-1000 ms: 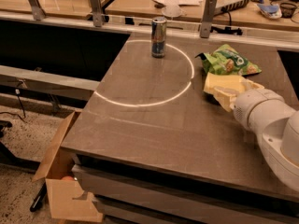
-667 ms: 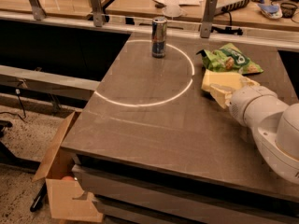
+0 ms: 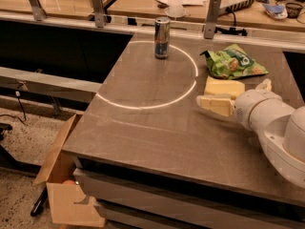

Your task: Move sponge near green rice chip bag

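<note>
The pale yellow sponge [image 3: 223,86] lies flat on the brown table [image 3: 143,132], just in front of the green rice chip bag [image 3: 233,62] and almost touching its near edge. My gripper [image 3: 233,94] is at the right side of the table, right at the sponge's near edge. One cream-yellow finger [image 3: 214,105] lies in front of the sponge and the other fingertip [image 3: 265,84] shows to its right. The fingers stand wide apart and hold nothing. My white arm [image 3: 271,123] reaches in from the right.
A tall silver-blue drink can [image 3: 162,37] stands upright at the back of a white circle line [image 3: 143,106] on the table. An open cardboard box [image 3: 66,190] sits on the floor at the left. A rail with metal posts [image 3: 212,15] runs behind the table.
My gripper has stayed about where it was and opened fully. The sponge stays flat beside the bag. The can and bag have not moved.
</note>
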Available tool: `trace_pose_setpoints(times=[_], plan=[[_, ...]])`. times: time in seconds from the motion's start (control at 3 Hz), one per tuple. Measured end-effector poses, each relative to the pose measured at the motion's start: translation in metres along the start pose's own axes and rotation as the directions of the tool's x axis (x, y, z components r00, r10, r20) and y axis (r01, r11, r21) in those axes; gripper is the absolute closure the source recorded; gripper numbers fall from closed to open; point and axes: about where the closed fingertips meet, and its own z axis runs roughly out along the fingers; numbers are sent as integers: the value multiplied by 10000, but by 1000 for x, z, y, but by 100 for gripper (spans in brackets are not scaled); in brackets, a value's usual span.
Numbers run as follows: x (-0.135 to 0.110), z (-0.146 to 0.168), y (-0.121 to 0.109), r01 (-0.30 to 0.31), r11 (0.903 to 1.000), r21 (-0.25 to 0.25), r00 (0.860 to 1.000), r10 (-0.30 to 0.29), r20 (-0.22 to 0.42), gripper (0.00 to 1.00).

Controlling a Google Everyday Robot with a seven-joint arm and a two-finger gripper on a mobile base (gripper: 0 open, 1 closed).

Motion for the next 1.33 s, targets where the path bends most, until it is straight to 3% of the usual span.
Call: trace_pose_setpoints(times=[0.33, 0.67, 1.0, 1.33], plan=[[-5, -9, 8, 64, 9992, -394, 9996, -53, 261, 0], [2, -38, 11, 87, 9971, -756, 9985, -45, 552, 0], [17, -79, 3, -50, 9967, -814, 9968, 115, 797, 0], [19, -83, -4, -86, 9979, -641, 9970, 135, 764, 0]])
